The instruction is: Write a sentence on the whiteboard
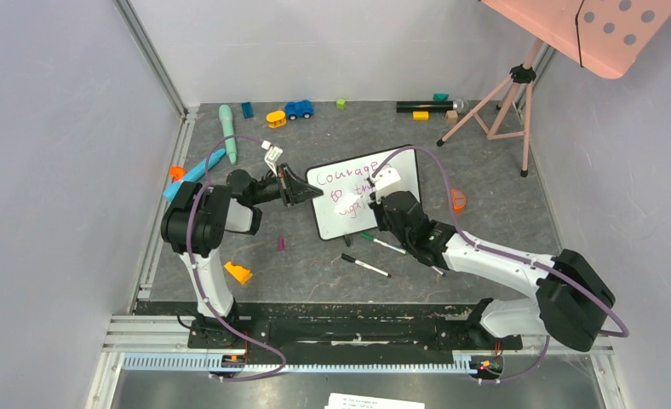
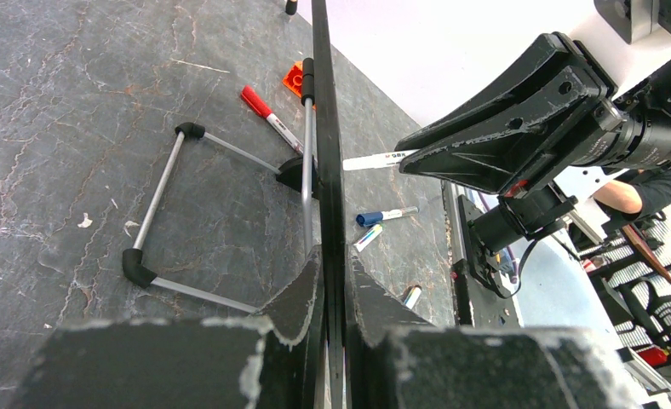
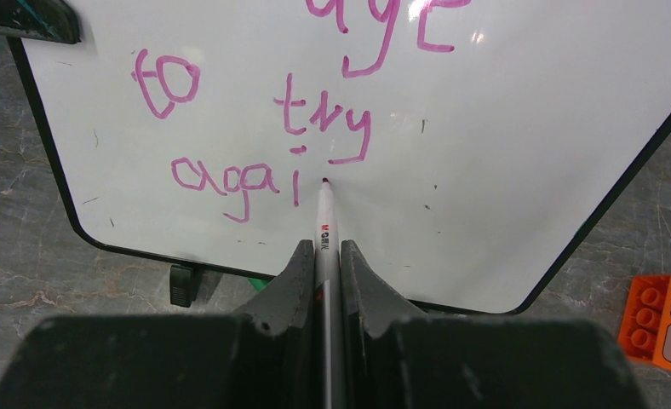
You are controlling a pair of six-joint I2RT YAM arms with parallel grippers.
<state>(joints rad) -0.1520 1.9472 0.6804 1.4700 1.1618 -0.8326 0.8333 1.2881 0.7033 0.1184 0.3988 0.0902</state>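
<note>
Probably light, stiff and slick, the whiteboard (image 3: 502, 170) sits just ahead of the right claw (image 3: 328, 256), which pinches a marker (image 3: 325, 213), while the left claw (image 2: 332, 268) clamps its thin frame edge.

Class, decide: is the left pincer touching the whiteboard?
Touching. The left wrist view shows the left pincer closed on the whiteboard, its black edge running between the fingers.

Robot lab test cell: grey panel walls (image 1: 51, 128), aluminium frame rail (image 1: 149, 51), pink tripod (image 1: 520, 74), blue toy car (image 1: 298, 109).
</note>
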